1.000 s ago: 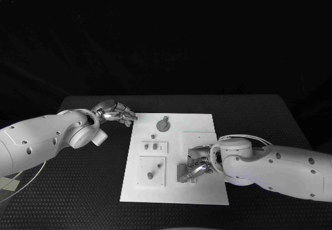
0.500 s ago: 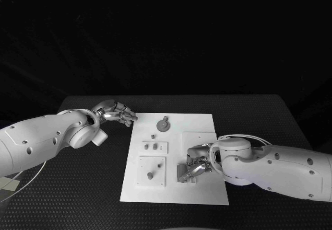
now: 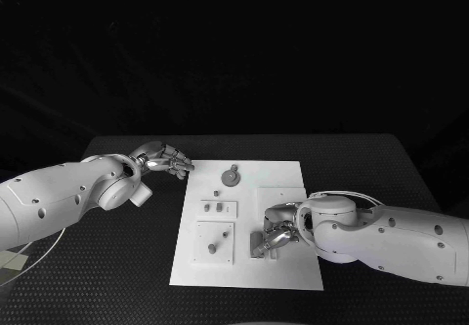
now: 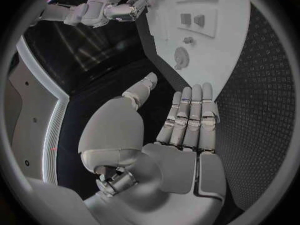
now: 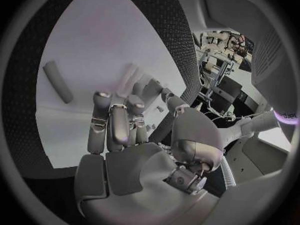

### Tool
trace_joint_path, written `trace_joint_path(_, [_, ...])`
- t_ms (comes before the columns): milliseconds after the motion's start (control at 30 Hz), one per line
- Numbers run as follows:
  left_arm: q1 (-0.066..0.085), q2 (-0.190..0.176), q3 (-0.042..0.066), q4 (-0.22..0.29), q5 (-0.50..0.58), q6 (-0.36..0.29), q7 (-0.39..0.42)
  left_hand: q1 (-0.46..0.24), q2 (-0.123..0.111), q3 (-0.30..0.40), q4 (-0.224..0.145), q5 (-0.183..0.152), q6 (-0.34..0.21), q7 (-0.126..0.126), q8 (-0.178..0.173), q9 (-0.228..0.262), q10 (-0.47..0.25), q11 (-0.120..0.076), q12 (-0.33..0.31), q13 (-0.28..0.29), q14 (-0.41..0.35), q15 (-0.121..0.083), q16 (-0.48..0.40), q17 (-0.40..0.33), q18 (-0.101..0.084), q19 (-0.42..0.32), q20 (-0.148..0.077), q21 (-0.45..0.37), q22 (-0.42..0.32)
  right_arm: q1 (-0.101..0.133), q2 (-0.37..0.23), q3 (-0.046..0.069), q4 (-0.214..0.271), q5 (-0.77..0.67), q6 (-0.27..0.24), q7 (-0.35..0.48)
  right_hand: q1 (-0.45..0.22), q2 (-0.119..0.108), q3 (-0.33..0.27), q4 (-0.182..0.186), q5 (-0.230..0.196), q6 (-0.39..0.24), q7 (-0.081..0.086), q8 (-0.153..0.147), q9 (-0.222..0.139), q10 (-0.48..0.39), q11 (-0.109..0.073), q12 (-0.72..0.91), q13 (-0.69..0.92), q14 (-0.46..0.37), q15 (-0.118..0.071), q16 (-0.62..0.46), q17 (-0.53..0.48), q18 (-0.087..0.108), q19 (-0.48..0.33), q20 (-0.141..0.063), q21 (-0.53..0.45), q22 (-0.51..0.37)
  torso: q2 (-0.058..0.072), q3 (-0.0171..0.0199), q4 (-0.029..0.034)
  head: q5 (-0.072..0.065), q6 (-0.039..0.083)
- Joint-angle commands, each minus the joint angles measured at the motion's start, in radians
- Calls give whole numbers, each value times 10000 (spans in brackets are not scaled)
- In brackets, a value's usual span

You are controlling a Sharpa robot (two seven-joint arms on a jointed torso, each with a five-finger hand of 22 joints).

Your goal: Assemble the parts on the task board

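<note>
Black worktop [image 3: 391, 162] is carrying the task board [image 3: 283, 169], where the right hand [image 3: 276, 238], fingers [image 5: 119, 120] curling empty, is hovering over small, stiff, probably light parts [image 3: 227, 177], while the left hand [image 3: 164, 160] is idling alongside, fingers [image 4: 190, 110] apart.

No visible change since earlier.

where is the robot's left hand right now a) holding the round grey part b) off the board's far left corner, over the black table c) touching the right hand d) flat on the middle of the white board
b: the silver left hand sits beside the far left corner of the white rectangular task board, over the black textured table, holding nothing; the round grey disc part lies apart from it.
</note>
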Motion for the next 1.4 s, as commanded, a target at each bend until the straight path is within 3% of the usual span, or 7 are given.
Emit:
trace_joint_path(33, [12, 5, 4, 23, 13, 111, 66, -87, 47, -7, 45, -38, -20, -31, 57, -15, 29, 21, 12, -14, 60, 34, -40, 14, 187, -48, 6, 16, -13, -25, -27, -23, -46, -381, -279, -83, -9, 132, -12, -44, 36, -2, 99, -24, 4, -25, 2, -35, 11, -11, -66, -19, 16, 121, -36, -31, 21, 175, 1, -1, 3, 3, 9])
trace_joint_path(600, [12, 1, 4, 19, 13, 118, 63, -85, 50, -10, 46, -38, -23, -32, 58, -18, 29, 21, 11, -18, 60, 33, -50, 24, 188, -50, 4, 15, -14, -25, -114, -21, -1, -548, -515, -40, -41, 116, -35, -81, 35, -2, 98, -28, 1, -24, 0, -39, 12, -26, -70, -29, -9, 121, -32, -36, 21, 174, 1, 1, -1, 4, 20])
trace_joint_path(800, [12, -1, 4, 9, 13, 137, 48, -86, 49, -13, 47, -38, -24, -31, 58, -19, 28, 21, 11, -20, 61, 33, -53, 28, 188, -51, 4, 15, -14, -24, -426, -9, 176, -95, -1171, 46, -68, 40, -37, -93, 36, -27, 103, -44, -7, -27, 3, -50, 7, -39, -72, -41, -28, 121, -33, -41, 13, 168, 1, 0, -2, -22, 49])
trace_joint_path(1033, [12, 7, 4, 1, 13, 125, 43, -87, 49, -15, 48, -38, -25, -31, 59, -20, 28, 21, 11, -21, 61, 33, -56, 31, 187, -52, 5, 14, -15, 41, -774, 479, 156, 728, -1685, 134, 41, -60, 70, -225, 35, -849, 375, -457, -136, 24, 255, -11, 20, 60, 132, 26, 112, 121, 43, -71, 23, 164, -4, -1, -7, -35, 71])
trace_joint_path(1133, [12, -3, 3, 1, 13, 132, 41, -87, 50, -15, 48, -38, -25, -31, 59, -21, 28, 21, 11, -22, 61, 33, -58, 33, 187, -52, 5, 14, -15, 250, -915, 642, -40, 1144, -1104, 67, 157, -36, 105, -351, 35, -981, 425, -510, -141, 27, 304, 7, 31, 55, 179, 27, 99, 121, 49, -71, 29, 170, -3, -1, -2, -38, 82])
trace_joint_path(1233, [12, 7, 3, -12, 13, 126, 40, -87, 49, -16, 49, -38, -25, -31, 59, -21, 29, 21, 11, -23, 62, 33, -59, 34, 187, -52, 5, 14, -15, 461, -970, 685, -260, 1353, -538, 64, 367, 164, 123, -643, 37, -1212, 526, -607, -158, 0, 405, -8, 20, -42, 282, -54, -76, 120, -7, -33, 8, 174, -3, 0, -13, -39, 92])
trace_joint_path(1400, [12, 23, 3, -8, 13, 119, 48, -89, 45, -18, 50, -38, -26, -31, 59, -22, 29, 21, 11, -23, 63, 33, -61, 37, 187, -52, 5, 14, -15, 706, -1023, 783, -724, 706, 1181, 6, 768, 336, 117, -1134, 32, -1266, 585, -594, -127, -62, 472, -64, -24, -132, 360, -156, -256, 112, -73, 47, -23, 169, 0, 3, -1, -69, 92])
